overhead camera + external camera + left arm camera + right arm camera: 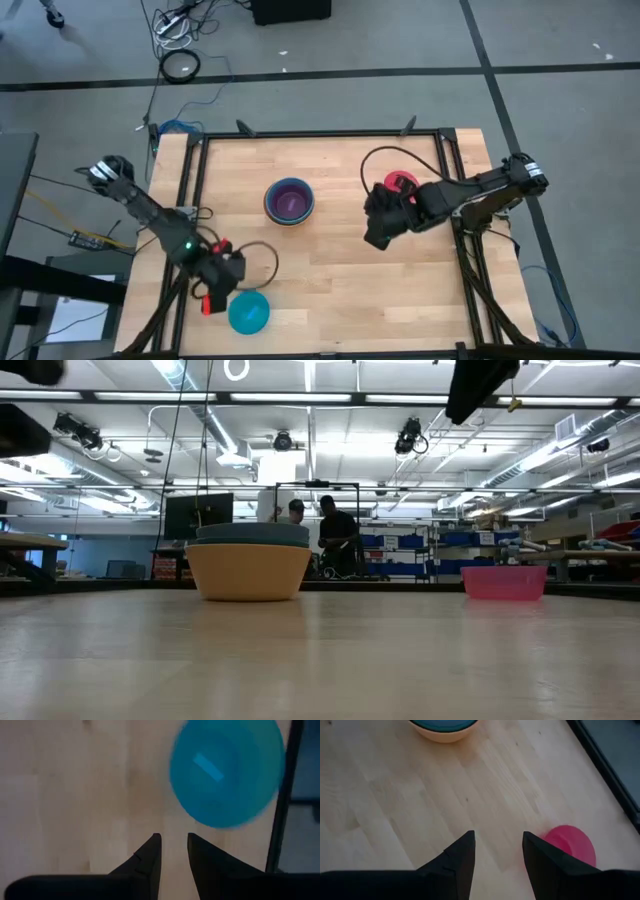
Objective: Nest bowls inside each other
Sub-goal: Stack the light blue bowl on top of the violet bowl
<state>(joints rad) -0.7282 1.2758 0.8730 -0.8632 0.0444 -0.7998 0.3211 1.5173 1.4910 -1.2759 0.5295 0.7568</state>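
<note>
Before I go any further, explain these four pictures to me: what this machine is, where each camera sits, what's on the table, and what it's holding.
It is a robot with two dark arms at a wooden table. One camera looks straight down, one sits at tabletop level, and one rides on each wrist. On the table are a stack of nested bowls, orange outermost and purple innermost, a cyan bowl and a pink-red bowl. The left gripper hangs beside the cyan bowl, the right gripper near the pink-red one. Both are open and hold nothing.
</note>
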